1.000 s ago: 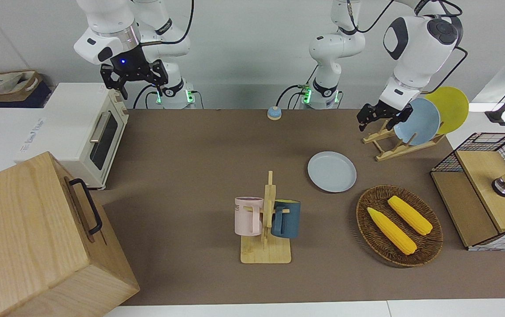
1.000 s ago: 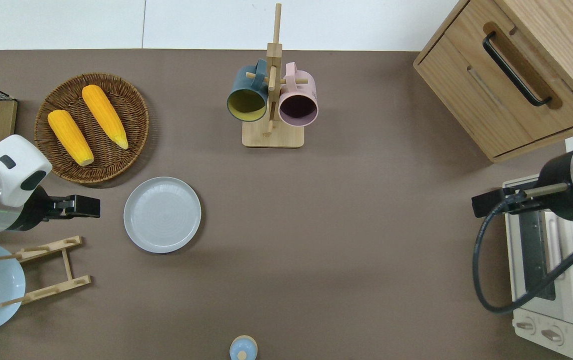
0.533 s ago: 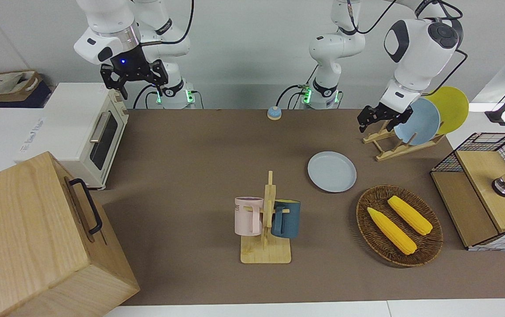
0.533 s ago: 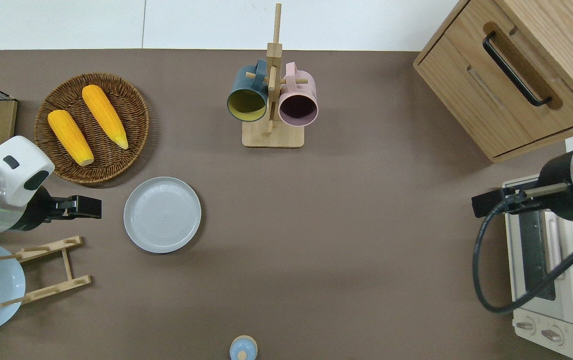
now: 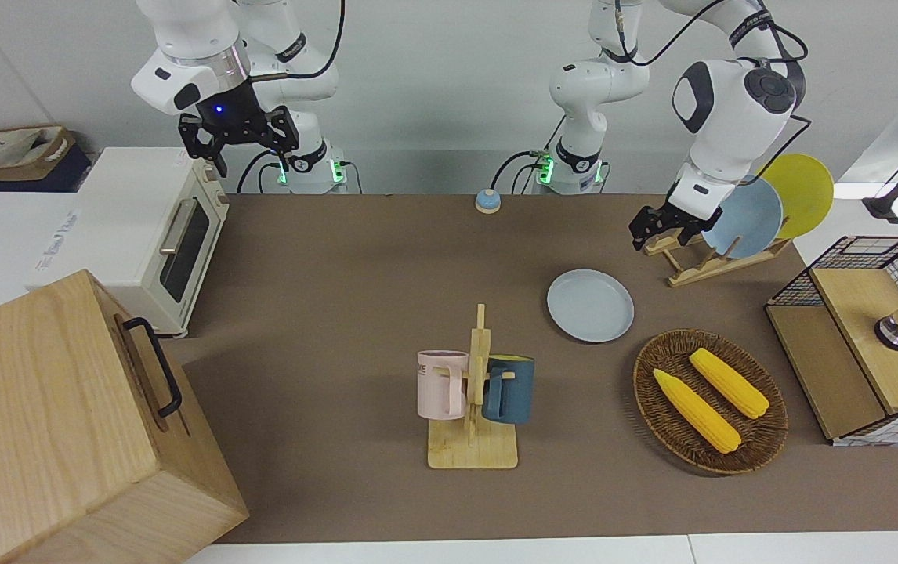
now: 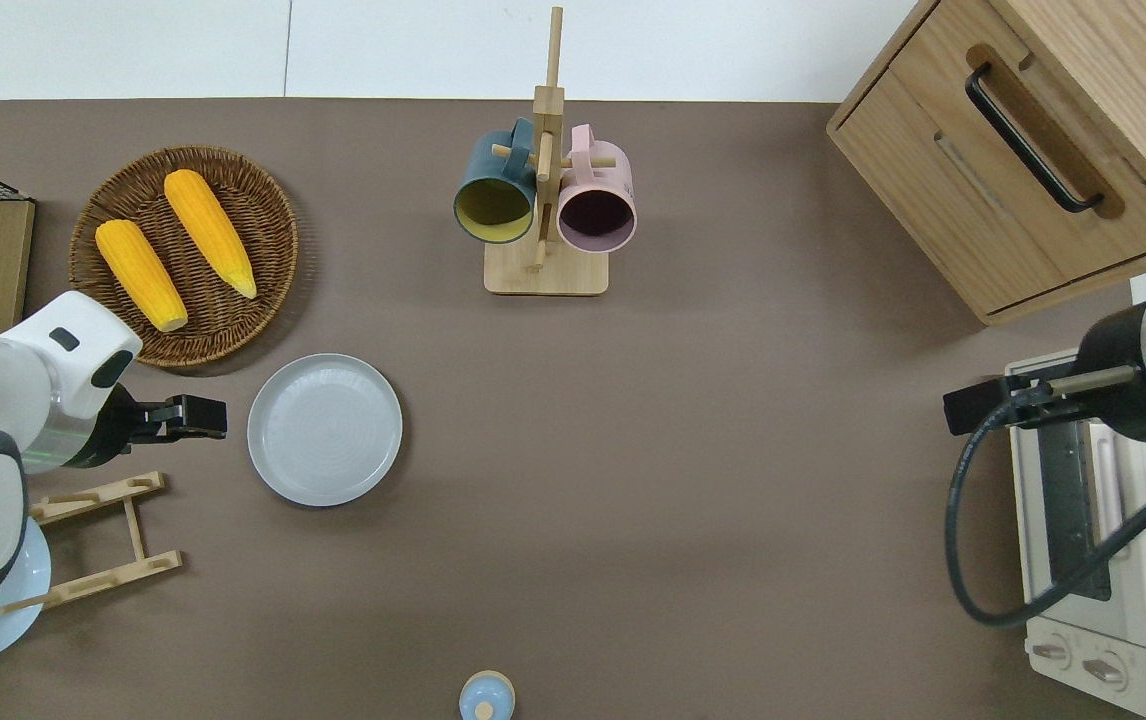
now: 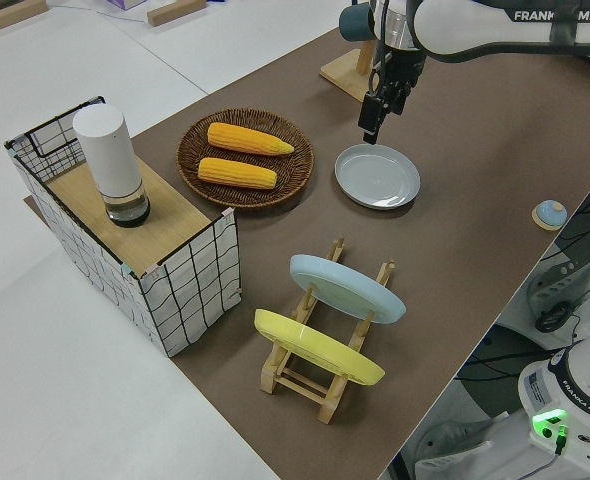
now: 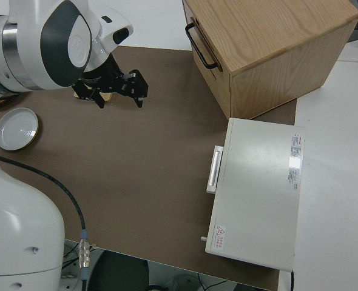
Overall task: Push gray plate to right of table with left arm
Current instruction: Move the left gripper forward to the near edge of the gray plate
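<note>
Sitting flat on the long brown table (image 6: 693, 450), the round pale bluish-gray plate (image 6: 324, 429) is toward the left arm's end, a bit nearer to the robots than the dark woven wicker basket (image 6: 268, 215) with its two yellow corn cobs (image 6: 173, 248). The basket rim and the plate are close but not touching.

The glossy white left arm (image 6: 28, 385) comes in low from its end of the table, and its small black left gripper (image 6: 195, 417) is up just beside the plate's rim, on the side facing the left arm's end, over bare tabletop between the plate and the light wooden dish rack (image 6: 93, 542). There's a thin gap between fingertips and rim in the overhead view, so not touching as far as I can see (the left side view puts the gripper (image 7: 372, 113) up off the table too). Its fingers are spread wide.

That rack holds a sky-blue plate (image 5: 748, 218) and a yellow plate (image 5: 803, 192) standing on edge. Farther from the robots, mid-table, a wooden mug stand (image 6: 545, 235) carries a dark blue mug (image 6: 493, 195) and a pink mug (image 6: 595, 205).

The right arm is parked; its right gripper (image 5: 236, 150) has its fingers spread wide apart.
</note>
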